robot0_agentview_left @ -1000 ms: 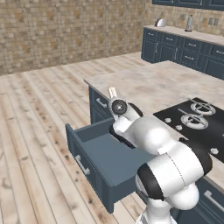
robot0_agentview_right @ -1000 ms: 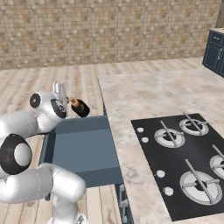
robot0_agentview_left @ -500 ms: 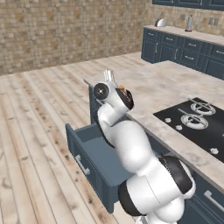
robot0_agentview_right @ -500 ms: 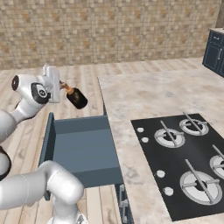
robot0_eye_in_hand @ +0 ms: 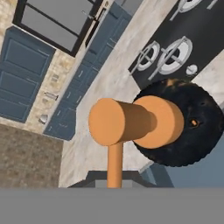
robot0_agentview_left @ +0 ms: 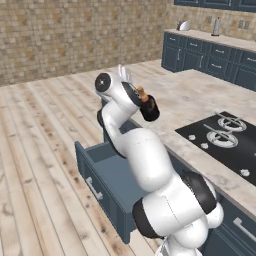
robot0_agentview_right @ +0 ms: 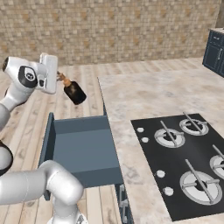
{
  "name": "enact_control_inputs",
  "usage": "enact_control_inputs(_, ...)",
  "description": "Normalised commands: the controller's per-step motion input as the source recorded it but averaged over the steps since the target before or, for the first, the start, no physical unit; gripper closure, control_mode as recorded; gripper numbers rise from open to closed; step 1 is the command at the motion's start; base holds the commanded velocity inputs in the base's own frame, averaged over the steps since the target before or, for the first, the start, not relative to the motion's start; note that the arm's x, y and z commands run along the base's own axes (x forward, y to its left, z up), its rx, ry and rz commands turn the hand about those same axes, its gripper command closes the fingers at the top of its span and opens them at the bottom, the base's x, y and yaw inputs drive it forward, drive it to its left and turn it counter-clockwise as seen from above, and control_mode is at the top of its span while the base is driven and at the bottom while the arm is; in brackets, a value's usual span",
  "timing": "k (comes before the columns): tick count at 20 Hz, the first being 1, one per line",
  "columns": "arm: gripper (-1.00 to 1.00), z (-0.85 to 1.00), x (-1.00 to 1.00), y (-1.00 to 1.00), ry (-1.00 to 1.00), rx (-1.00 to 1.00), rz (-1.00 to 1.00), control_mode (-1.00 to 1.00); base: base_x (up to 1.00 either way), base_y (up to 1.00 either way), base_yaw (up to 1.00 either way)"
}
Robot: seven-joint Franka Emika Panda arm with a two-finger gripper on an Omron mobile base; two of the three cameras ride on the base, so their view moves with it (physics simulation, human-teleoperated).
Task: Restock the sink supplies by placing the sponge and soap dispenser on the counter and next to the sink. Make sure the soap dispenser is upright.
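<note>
The soap dispenser (robot0_agentview_left: 149,108), a rounded black bottle with an orange pump top, hangs in the air above the far end of the open drawer (robot0_agentview_left: 107,175). My gripper (robot0_agentview_left: 139,94) is shut on its orange pump, and the bottle tilts down and away from the hand. From the right side the soap dispenser (robot0_agentview_right: 75,92) slants below my gripper (robot0_agentview_right: 61,79), beside the corner of the marbled worktop (robot0_agentview_right: 144,96). In the hand view the soap dispenser (robot0_eye_in_hand: 188,127) sits close up, pump toward the camera. The sponge is out of view.
The dark blue drawer (robot0_agentview_right: 83,148) stands pulled out with a bare bottom. A black gas hob (robot0_agentview_right: 188,162) lies in the marbled worktop to the right. Wooden floor spreads left of the drawer. Dark blue cabinets (robot0_agentview_left: 210,55) under another worktop line the far wall.
The arm has unfolded and risen, carrying the soap dispenser from low over the drawer to higher above its far end. The grip on the pump is unchanged.
</note>
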Motion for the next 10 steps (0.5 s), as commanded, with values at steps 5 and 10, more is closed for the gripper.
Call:
enact_control_inputs(5, 1.0, 0.24, -0.35, -0.02, -0.1, 0.0, -0.14, -1.0, 0.0, 0.0, 0.0)
enact_control_inputs(10, 1.0, 0.11, -0.19, -0.07, -0.06, 0.04, -0.06, -1.0, 0.0, 0.0, 0.0)
